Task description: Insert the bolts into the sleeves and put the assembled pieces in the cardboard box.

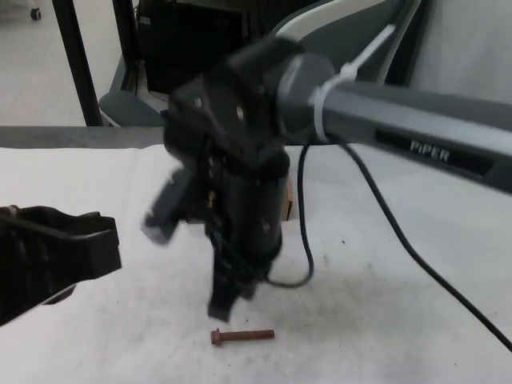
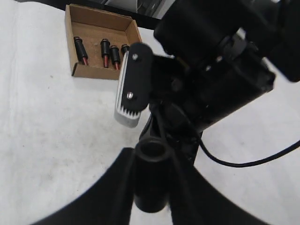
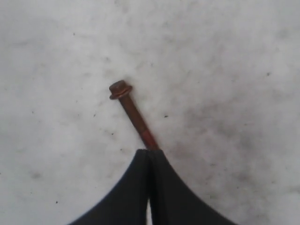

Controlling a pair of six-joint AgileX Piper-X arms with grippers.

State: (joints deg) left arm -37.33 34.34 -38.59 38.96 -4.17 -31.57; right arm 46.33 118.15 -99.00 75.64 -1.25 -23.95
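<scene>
Robotics lab or test room. A bench covered in white padded cloth (image 1: 384,320) carries a dark grey jointed robot arm (image 1: 416,120) with a white plastic cable tie (image 1: 340,80) and a loose black cable (image 1: 414,254). Behind: black metal frame post (image 1: 76,60), grey-green office chair (image 1: 352,40), pale bare floor (image 1: 32,76). Small brown cardboard box (image 2: 96,23) of parts on the cloth.

A rust-brown bolt (image 1: 242,336) with a flanged head lies flat on the white counter (image 1: 384,320). A black sleeve (image 2: 151,178), its open bore showing, sits clamped in the left hand (image 2: 151,159). The open cardboard box (image 2: 96,72) holds several assembled pieces (image 2: 105,54), black with red ends, lying side by side.
</scene>
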